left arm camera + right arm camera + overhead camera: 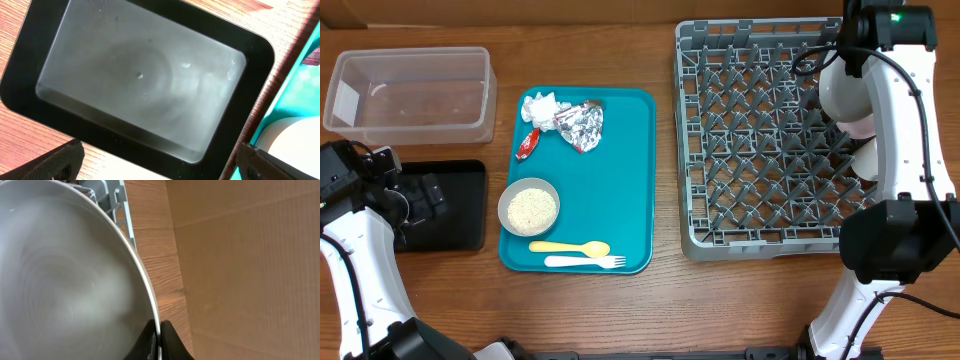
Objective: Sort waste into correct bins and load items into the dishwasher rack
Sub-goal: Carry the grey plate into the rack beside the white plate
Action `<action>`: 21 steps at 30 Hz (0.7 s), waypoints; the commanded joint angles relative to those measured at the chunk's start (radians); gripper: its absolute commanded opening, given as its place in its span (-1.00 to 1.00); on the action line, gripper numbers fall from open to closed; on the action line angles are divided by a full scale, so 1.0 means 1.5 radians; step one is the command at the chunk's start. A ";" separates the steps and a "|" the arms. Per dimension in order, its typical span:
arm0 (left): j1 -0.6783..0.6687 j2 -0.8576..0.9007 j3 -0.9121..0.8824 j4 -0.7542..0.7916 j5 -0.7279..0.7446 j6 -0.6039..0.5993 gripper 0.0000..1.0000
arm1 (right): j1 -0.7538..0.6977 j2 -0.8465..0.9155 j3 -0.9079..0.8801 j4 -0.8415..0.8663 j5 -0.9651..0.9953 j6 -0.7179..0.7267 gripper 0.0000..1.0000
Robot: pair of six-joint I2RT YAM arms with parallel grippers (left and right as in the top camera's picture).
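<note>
Landmark: large teal plastic serving tray (625, 150), mid-desk.

Far left of the teal tray: clear rectangular plastic tub (410, 90), nothing visible inside.

Just left of it: shallow black rectangular tray (20, 65). The left hand (159, 150) hangs over this tray, fingers spread wide, holding nothing. The bins probably sit beside the waste to keep carries short.

On the teal tray, far end: crumpled white napkin (540, 107), crumpled silver foil wrapper (582, 125), small red packet (528, 144).

Near end: small grey bowl (529, 208) filled with white rice grains, yellow plastic spoon (570, 247), white plastic fork (585, 262). All lie well apart from either hand.

Right of the teal tray: big square grey lattice dishwasher rack (740, 140). The right hand (159, 337) is over its far-right corner, fingers pinched on the rim of a pale round plate (70, 280). A rim grip presumably lets the plate slot upright between the pegs. I cannot tell whether it is seated yet.
</note>
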 commanded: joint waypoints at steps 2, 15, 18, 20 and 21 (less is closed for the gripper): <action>0.006 0.002 0.015 0.001 0.009 0.010 0.99 | -0.003 -0.029 -0.007 0.039 0.029 -0.027 -0.92; 0.006 0.002 0.015 0.001 0.009 0.010 1.00 | -0.002 -0.014 -0.078 0.081 0.043 -0.022 -0.92; 0.006 0.002 0.015 0.001 0.009 0.011 1.00 | -0.002 -0.014 -0.124 0.105 0.073 -0.025 -0.92; 0.006 0.002 0.015 0.001 0.009 0.011 1.00 | -0.001 -0.014 -0.144 0.112 0.066 -0.025 -0.92; 0.006 0.002 0.015 0.001 0.009 0.011 1.00 | -0.001 -0.014 -0.149 0.114 0.065 -0.025 -0.92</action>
